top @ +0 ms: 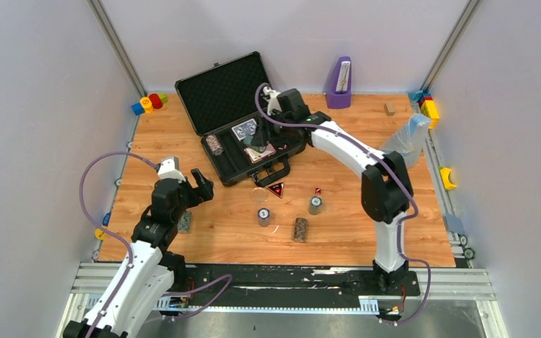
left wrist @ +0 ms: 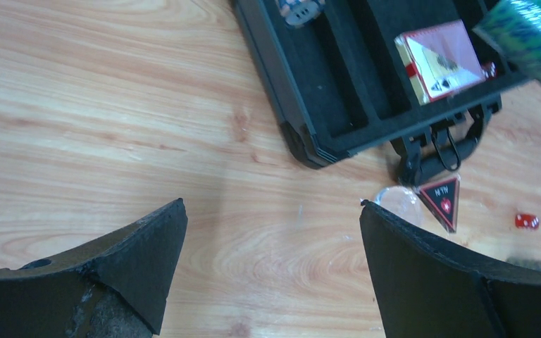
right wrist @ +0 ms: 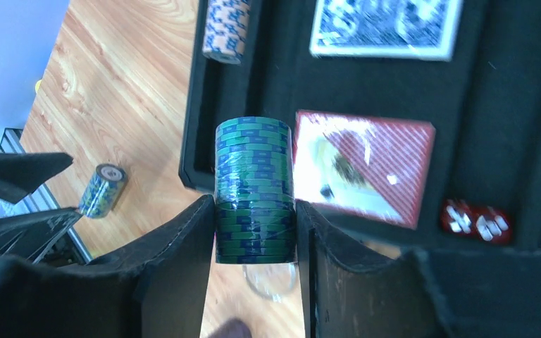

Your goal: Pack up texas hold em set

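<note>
My right claw (right wrist: pixel 255 210) is clamped on a green-and-blue cylindrical stack of poker chips (right wrist: pixel 253 151), one finger against each side. It hangs over the base of the open black foam-lined briefcase-style case (top: pixel 225 88). That case lies toward the far edge of the wooden surface (top: pixel 366 232), left of the middle, with its lid leaning back toward the far-left corner. I cannot tell whether the held stack touches the foam.

In the base I see a red-backed card deck (right wrist: pixel 363 165) just beside the held stack and a dark-patterned white-edged card deck (right wrist: pixel 384 24) farther in. An orange-and-blue chip stack (right wrist: pixel 227 28) lies in a slot on the side toward the left edge. There is also a small red piece with white marks (right wrist: pixel 475 220), too blurred for me to name.

My left claw (left wrist: pixel 271 211) is spread wide with nothing between its fingers, above bare wood near the left edge. A mottled bluish chip stack (top: pixel 184 222) lies just beside it.

In front of the case's handle sit a black-and-red triangular button (top: pixel 276 189), a clear round disc (top: pixel 258 196) just beside it, and a small red die (top: pixel 318 191). Closer to the near edge stand an upright grey chip stack (top: pixel 263 217) and a second upright grey chip stack (top: pixel 315 205). A brown mottled chip stack (top: pixel 300 229) lies on its side between them.
</note>
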